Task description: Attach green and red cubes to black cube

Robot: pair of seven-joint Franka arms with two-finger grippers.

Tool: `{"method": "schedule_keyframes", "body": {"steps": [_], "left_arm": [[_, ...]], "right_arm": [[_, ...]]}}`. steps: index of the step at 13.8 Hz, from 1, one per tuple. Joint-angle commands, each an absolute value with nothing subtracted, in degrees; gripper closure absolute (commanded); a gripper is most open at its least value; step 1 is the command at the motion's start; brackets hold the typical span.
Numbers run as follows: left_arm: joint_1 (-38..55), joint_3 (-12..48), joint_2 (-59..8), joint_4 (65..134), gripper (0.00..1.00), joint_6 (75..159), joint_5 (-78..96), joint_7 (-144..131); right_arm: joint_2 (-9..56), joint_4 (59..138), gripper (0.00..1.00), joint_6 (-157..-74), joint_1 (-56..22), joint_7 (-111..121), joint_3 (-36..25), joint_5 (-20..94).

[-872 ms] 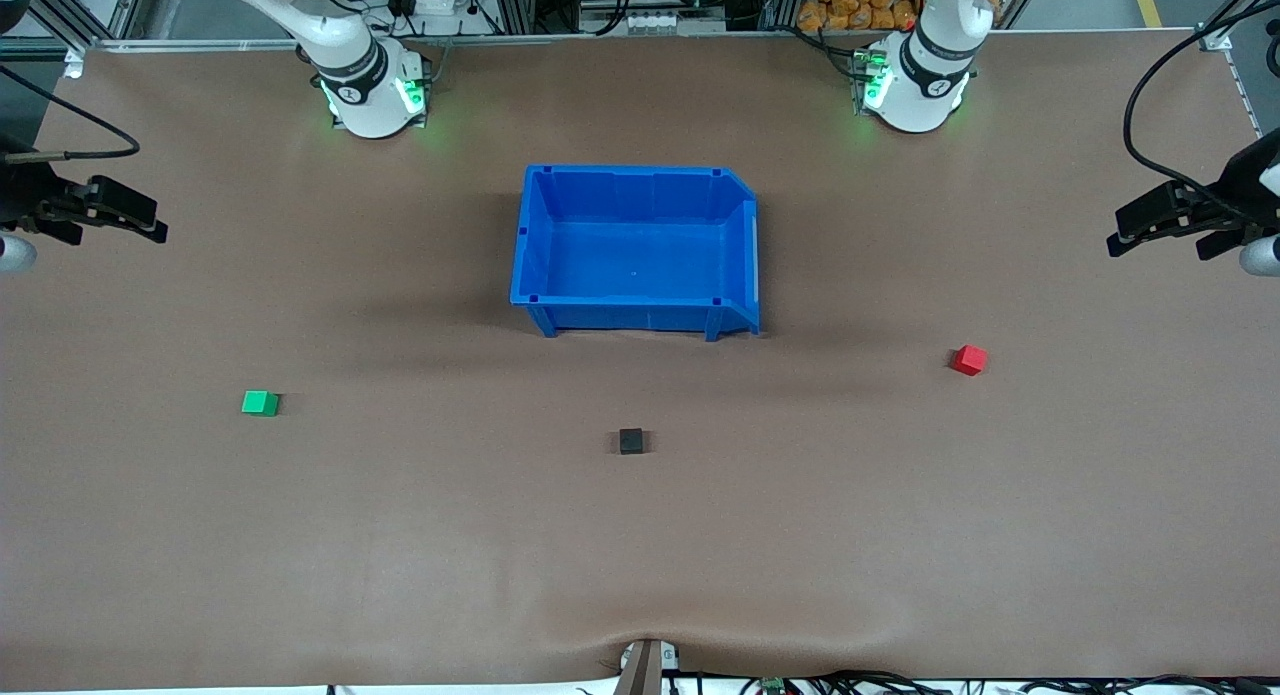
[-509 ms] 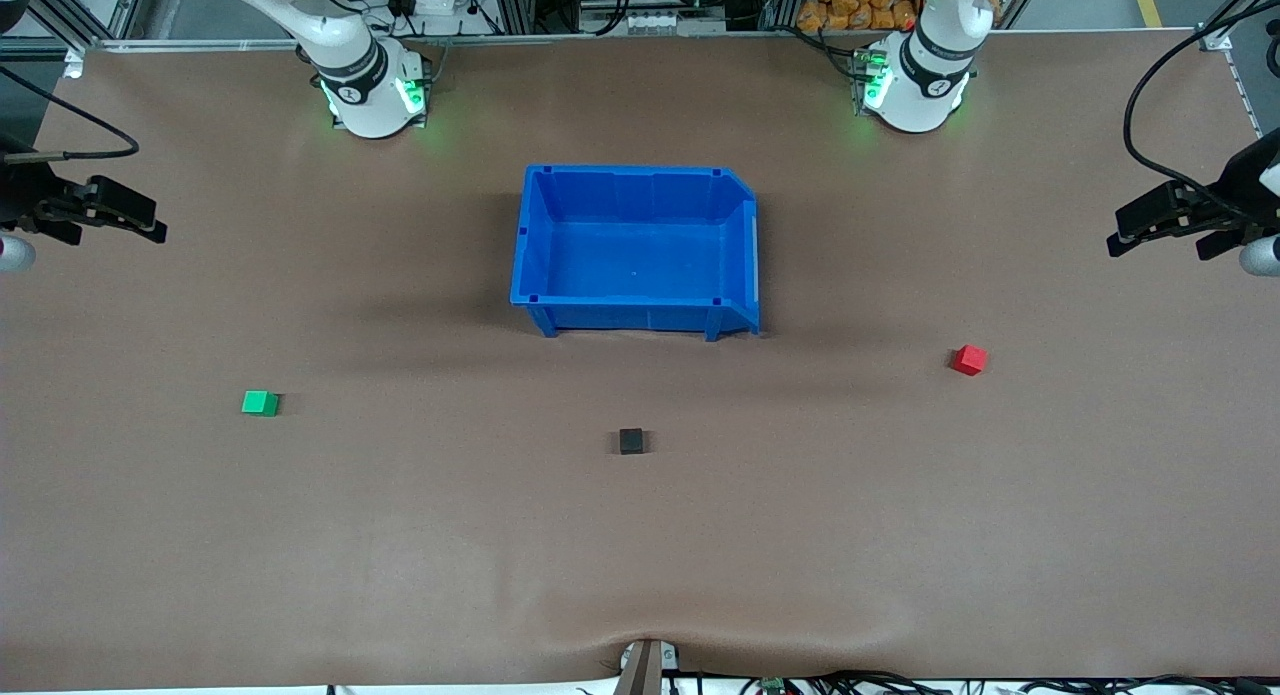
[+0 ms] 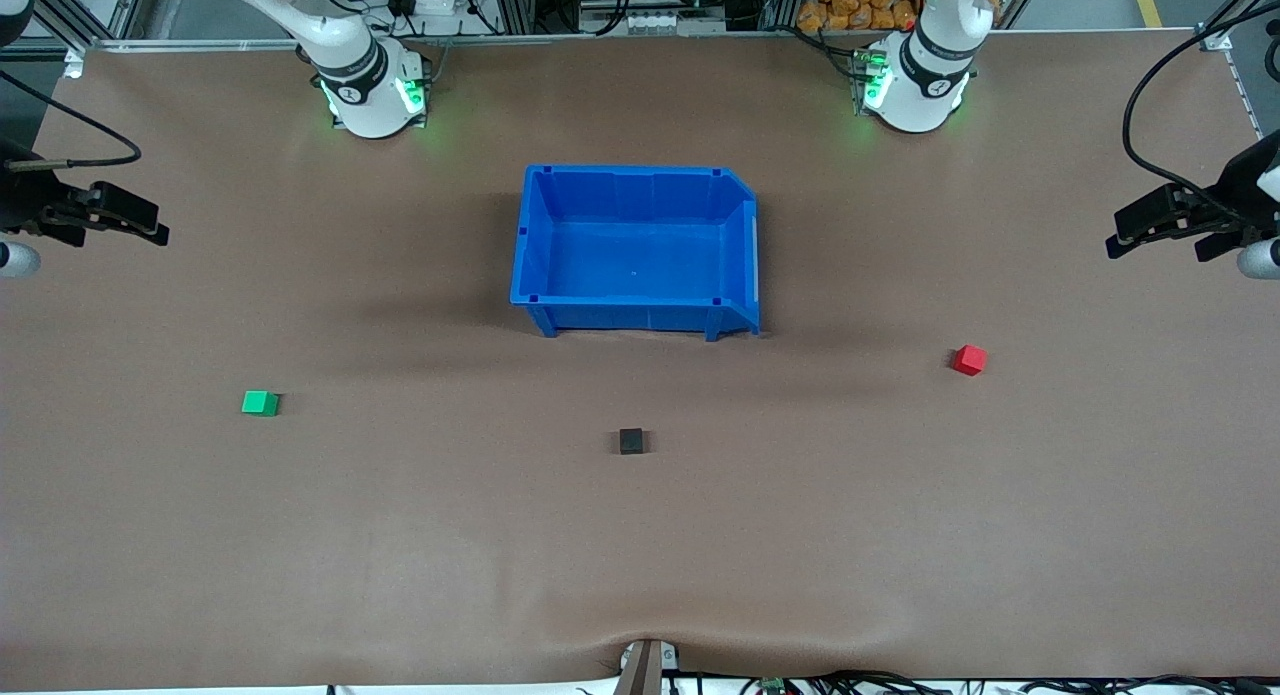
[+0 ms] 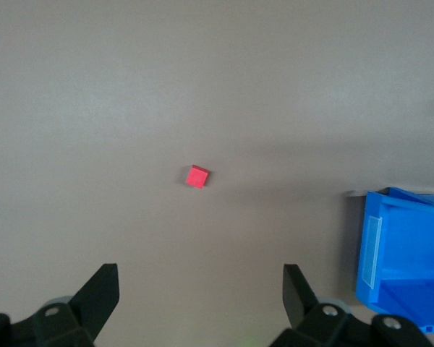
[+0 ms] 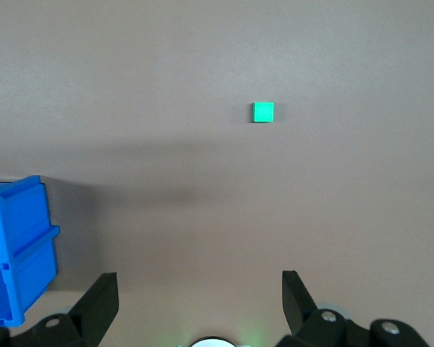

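Matte black cube (image 3: 631, 441) sits low-centre, green cube (image 3: 260, 403) lower-left, red cube (image 3: 968, 360) right, blue bin (image 3: 636, 250) centre; left gripper (image 3: 1165, 221) and right gripper (image 3: 118, 215) hang released at the edges.

No readable text or labels, possibly too small.

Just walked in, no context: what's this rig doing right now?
Nothing is being handled yet. The left end effector is open at the left arm's end of the table, with the red cube in its wrist view. The right end effector is open at the right arm's end, with the green cube in its wrist view. The black cube sits alone between them, nearer the front camera than the blue bin. All three cubes lie apart on the table, none joined.
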State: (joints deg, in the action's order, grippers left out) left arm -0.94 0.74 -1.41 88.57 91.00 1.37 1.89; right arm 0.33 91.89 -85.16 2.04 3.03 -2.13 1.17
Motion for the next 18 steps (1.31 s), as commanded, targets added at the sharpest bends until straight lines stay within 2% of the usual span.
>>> {"method": "schedule_keyframes", "body": {"steps": [1,3,9,18], "left_arm": [[-1.4,-0.5,-3.5,85.4,0.00,91.1,0.9,1.8],[-1.4,-0.6,-4.8,83.0,0.00,91.1,0.4,1.8],[-3.8,-0.9,-8.3,82.8,0.00,91.4,-0.7,4.6],[-3.5,-0.8,-11.1,83.0,0.00,92.1,-0.4,3.7]], "right_arm": [[-0.2,93.9,0.00,-86.5,3.4,4.0,-1.8,1.3],[-0.3,95.5,0.00,-87.7,3.8,5.1,-1.8,1.2],[-0.4,100.7,0.00,-88.7,4.3,6.0,-1.8,1.2],[-0.4,110.5,0.00,-100.3,7.9,13.7,-1.8,1.3]]}}
